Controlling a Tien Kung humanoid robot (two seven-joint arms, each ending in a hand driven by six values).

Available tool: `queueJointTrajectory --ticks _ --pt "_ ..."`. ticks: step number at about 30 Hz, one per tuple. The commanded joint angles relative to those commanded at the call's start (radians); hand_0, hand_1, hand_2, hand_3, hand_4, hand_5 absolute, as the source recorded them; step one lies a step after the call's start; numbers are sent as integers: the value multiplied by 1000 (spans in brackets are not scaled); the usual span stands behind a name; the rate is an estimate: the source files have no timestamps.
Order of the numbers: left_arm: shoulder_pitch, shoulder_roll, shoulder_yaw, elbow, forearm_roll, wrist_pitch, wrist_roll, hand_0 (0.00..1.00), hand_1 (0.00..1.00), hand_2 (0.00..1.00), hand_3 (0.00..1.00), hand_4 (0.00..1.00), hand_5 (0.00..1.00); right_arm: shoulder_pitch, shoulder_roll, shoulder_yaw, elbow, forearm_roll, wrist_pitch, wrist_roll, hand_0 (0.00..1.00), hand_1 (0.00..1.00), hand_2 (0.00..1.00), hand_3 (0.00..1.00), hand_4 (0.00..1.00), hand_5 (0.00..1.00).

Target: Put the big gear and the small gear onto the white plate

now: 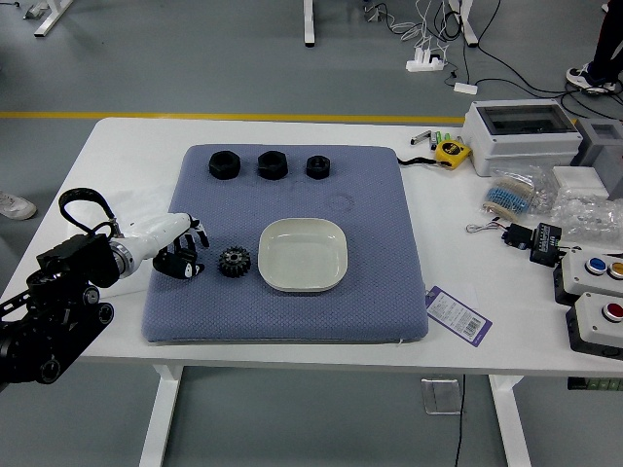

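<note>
Near the left edge of the textured blue-grey mat (pixel 375 214), left robot hand (pixel 190 249) curled, fingers closed round the mostly hidden small gear (pixel 190 250). Big gear (pixel 235 262): black, toothed, between hand and white plate (pixel 303 255), which is smooth, rounded-square. White table (pixel 136 336); grey floor (pixel 292 418), yellow stripe (pixel 243 117) beyond.

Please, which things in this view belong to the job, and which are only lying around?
For the job:
left robot hand
black gear
white plate
the other gear, not clearly visible

Only lying around:
three black nut-like pieces
yellow tape measure
purple-white label
push-button boxes
</note>
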Motion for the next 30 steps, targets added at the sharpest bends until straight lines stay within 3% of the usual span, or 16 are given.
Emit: queueJointTrajectory --ticks 4,5,10,11,22,23,30 --pt "0 0 -2 4 -3 -5 4 202 300 435 572 653 170 2 0 -2 0 3 1 1 683 663 732 574 797 709" --pt "1 -1 -2 7 -4 -7 6 168 197 339 559 668 125 2 0 -2 0 4 1 1 683 663 732 573 797 710" --pt "3 1 -6 14 -6 -15 13 168 197 339 559 668 125 4 -1 -5 0 7 1 2 683 663 732 573 797 710" --pt "4 2 -8 16 -6 -19 16 161 186 323 554 720 22 4 0 -4 -1 7 1 2 684 663 732 573 797 709" --pt "15 3 -14 51 -6 -20 5 154 177 312 559 707 61 5 0 -3 -1 5 1 1 684 663 732 573 797 709" --pt "15 3 -14 53 -7 -19 4 131 100 232 569 710 140 5 0 -3 -1 5 1 0 683 663 733 573 797 709" --pt "13 1 -13 66 -16 16 -28 108 74 209 569 723 166 7 0 -4 -1 8 1 1 683 663 733 573 797 710"
